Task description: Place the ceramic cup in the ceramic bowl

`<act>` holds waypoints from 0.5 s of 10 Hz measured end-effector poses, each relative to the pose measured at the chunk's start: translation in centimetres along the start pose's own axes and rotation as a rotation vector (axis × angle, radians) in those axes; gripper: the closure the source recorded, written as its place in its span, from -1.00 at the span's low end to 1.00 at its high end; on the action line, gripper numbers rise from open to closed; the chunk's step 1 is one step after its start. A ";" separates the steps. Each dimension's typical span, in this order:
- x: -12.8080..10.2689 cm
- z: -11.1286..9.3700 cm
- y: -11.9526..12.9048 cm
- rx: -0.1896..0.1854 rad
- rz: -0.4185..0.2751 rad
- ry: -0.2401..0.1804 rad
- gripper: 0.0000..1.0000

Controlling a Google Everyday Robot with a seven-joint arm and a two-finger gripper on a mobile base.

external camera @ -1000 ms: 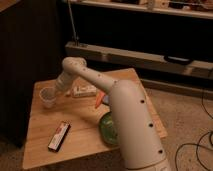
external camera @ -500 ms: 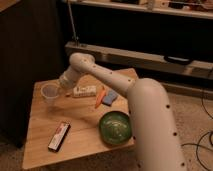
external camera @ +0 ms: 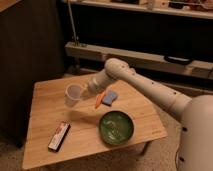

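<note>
My gripper [external camera: 84,92] clasps the small white ceramic cup [external camera: 73,95] above the light wooden table [external camera: 46,100], apart from the round green ceramic bowl [external camera: 116,127].

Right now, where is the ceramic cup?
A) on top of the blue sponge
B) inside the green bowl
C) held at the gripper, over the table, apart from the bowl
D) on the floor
C: the gripper holds the ceramic cup over the table, and the ceramic bowl has no cup in it.
</note>
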 end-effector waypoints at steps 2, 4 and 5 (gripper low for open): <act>-2.2 -2.9 3.5 0.006 0.061 0.020 1.00; -5.6 -4.5 6.6 -0.027 0.140 0.048 1.00; -7.0 -5.2 7.7 -0.036 0.171 0.071 1.00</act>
